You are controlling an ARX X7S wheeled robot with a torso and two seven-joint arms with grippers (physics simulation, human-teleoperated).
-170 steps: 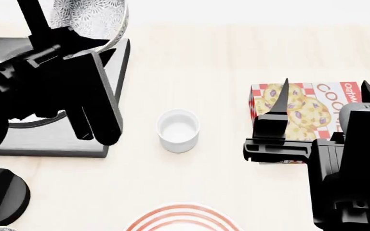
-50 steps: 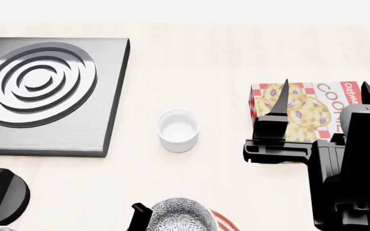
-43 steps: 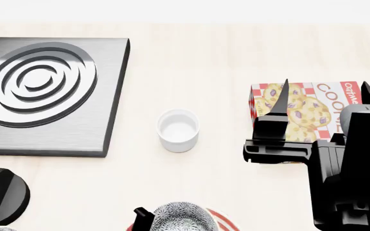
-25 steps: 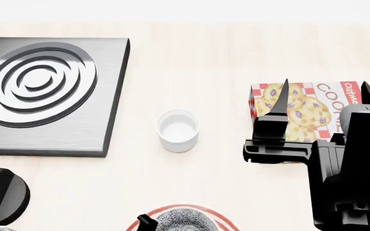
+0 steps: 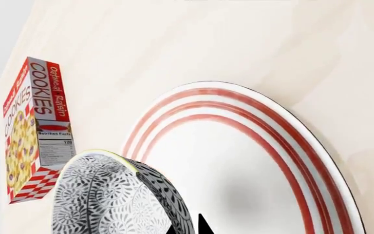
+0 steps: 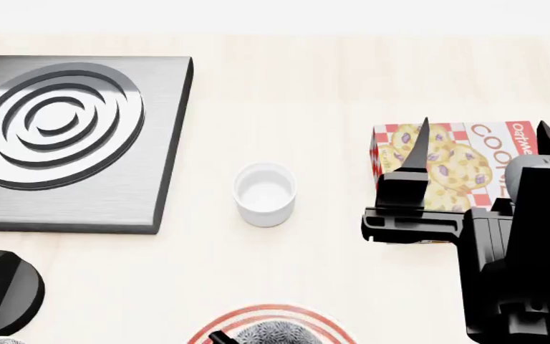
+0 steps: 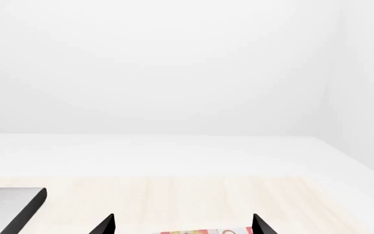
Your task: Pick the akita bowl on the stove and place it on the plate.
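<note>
The akita bowl [image 5: 109, 195] hangs tilted over the plate [image 5: 258, 175], a white plate with red rings. My left gripper [image 5: 188, 228] is shut on the bowl, one black fingertip inside its rim and one outside. In the head view only the bowl's top [image 6: 273, 335] and one left fingertip [image 6: 220, 337] show at the bottom edge, above the plate's rim [image 6: 304, 313]. The stove [image 6: 65, 143] at the far left has nothing on its burner rings. My right gripper [image 6: 483, 147] stands open over the right side, nothing between its fingers.
A small plain white cup [image 6: 264, 193] stands mid-table between the stove and a cookie box [image 6: 457, 161], which lies under the right gripper. The round black knob [image 6: 3, 294] sits near the front left. A stove corner [image 7: 11, 204] shows in the right wrist view.
The bowl left the stove in my left gripper and came over the plate. Over the last second it sank toward the head view's bottom edge, uncovering more of the plate's rim. The right arm stayed still.
</note>
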